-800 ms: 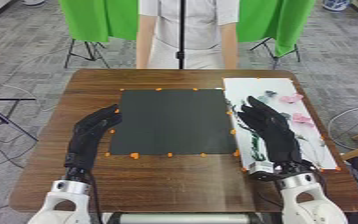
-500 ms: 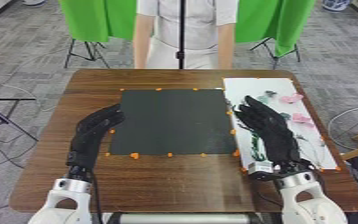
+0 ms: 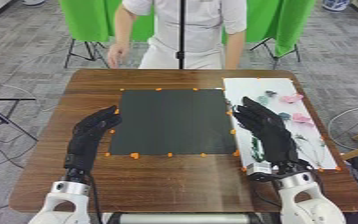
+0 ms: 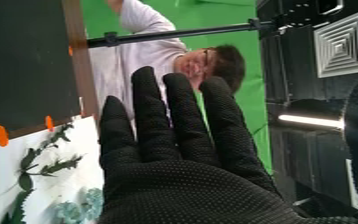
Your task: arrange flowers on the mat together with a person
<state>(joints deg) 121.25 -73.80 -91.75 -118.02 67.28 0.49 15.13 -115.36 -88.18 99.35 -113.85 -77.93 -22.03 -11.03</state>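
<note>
Head view: left hand [image 3: 94,125] at the mat's [image 3: 171,122] nine o'clock, right hand [image 3: 266,126] at three, near pink flowers [image 3: 302,119] — fingers straight on the right, partly bent on the left.

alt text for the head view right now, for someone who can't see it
A dark square mat on a brown table awaits flowers; pink blooms and greenery lie on a white sheet to its right. The robot's black-gloved left hand and right hand hover over the table.
</note>
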